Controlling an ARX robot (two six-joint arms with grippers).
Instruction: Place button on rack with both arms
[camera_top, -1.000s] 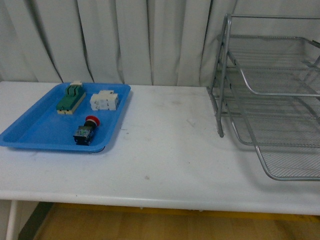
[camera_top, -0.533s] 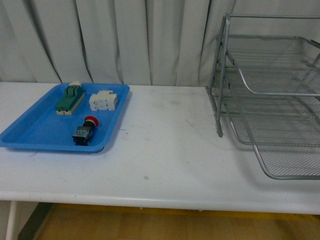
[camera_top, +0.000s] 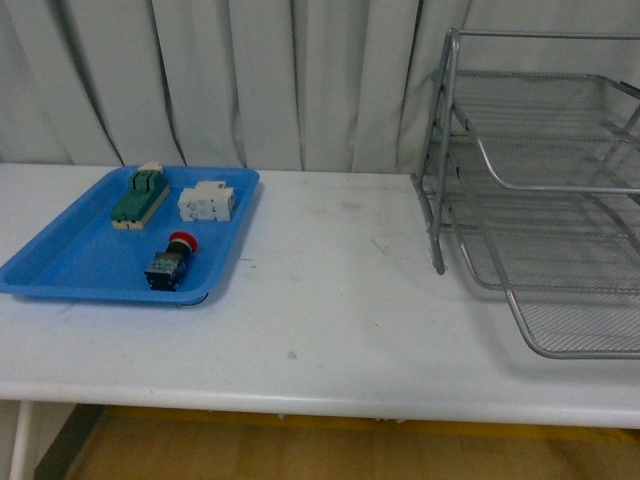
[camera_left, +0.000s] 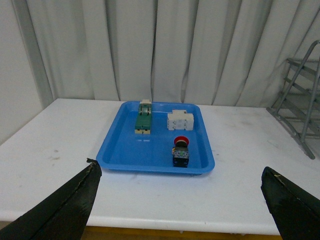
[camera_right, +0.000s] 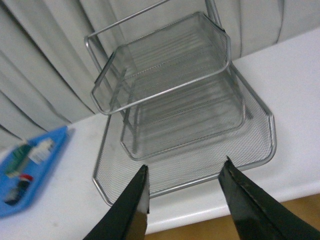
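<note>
- The button is lying on its side in a blue tray at the left end of a white table. It is sitting near the tray's front rim, and nothing is touching it.
- It is showing a small round red mushroom cap, pointing toward the curtain, on a dark blocky body with blue-green sides.
- A green-topped beige block and a white blocky component are sharing the tray farther back, apart from the button.
- The rack, three tiers of silver wire mesh, is standing at the table's right end, well apart from the tray. That gap is probably why both arms are being used.
- The left gripper is hanging back from the tray with its jaws spread wide and empty. It is facing the button, seemingly lining up for an approach.
- The right gripper is hovering before the rack's lowest tier, jaws parted and carrying nothing, likely waiting to receive the button.
- Neither arm is appearing in the front view.
</note>
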